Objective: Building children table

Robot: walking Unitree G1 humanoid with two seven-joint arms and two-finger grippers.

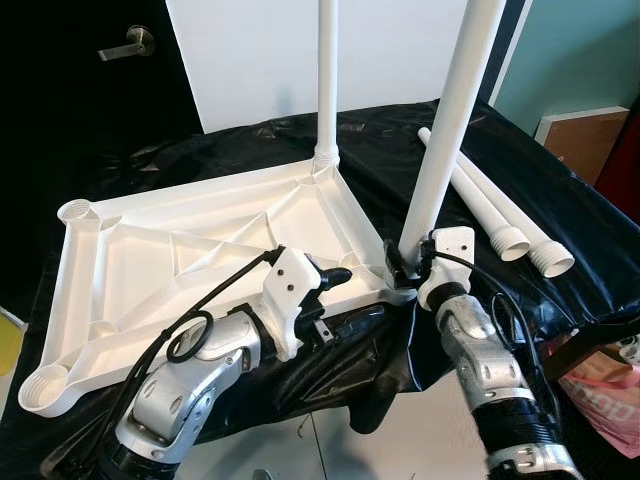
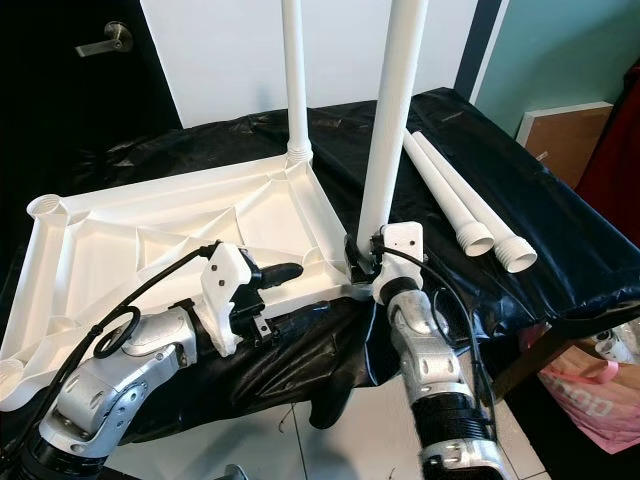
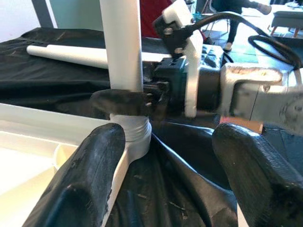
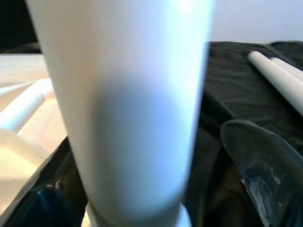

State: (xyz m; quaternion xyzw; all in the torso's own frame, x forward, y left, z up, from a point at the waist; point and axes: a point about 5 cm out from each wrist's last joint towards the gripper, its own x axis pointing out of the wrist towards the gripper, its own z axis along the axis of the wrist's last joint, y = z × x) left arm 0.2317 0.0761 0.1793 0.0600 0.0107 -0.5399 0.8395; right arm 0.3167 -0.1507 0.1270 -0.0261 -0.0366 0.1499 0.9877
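Currently one white tabletop [image 1: 190, 250] lies upside down on a black sheet [image 1: 560, 215], ribbed underside up, and serves as the landmark below. Four white legs are counted: two stand upright in corner sockets of the tabletop and two lie loose on the sheet. The far upright leg [image 1: 327, 80] sits in the far right corner socket; the near upright leg [image 1: 445, 130] stands at the near right corner socket. Both upright legs are cut off by the upper frame edge, so their free ends cannot be seen. The two loose legs [image 1: 490, 205] lie side by side, well to the right of the tabletop, threaded ends toward the robot. Two empty sockets show on the tabletop's left side, one far [image 1: 75, 212] and one near [image 1: 45, 390]. Two grippers are in view. The right gripper [image 1: 405, 265] is at the base of the near upright leg, one finger on each side of the tube; the fingers stand open around the leg, with a gap between the leg and the right finger. The left gripper [image 1: 340, 280] hovers over the near edge of the tabletop, just left of that same leg, fingers spread and holding nothing. A door handle [image 1: 128, 42] shows beyond the tabletop's far left, and a pink bag [image 1: 600, 395] is partly cut off to its near right.
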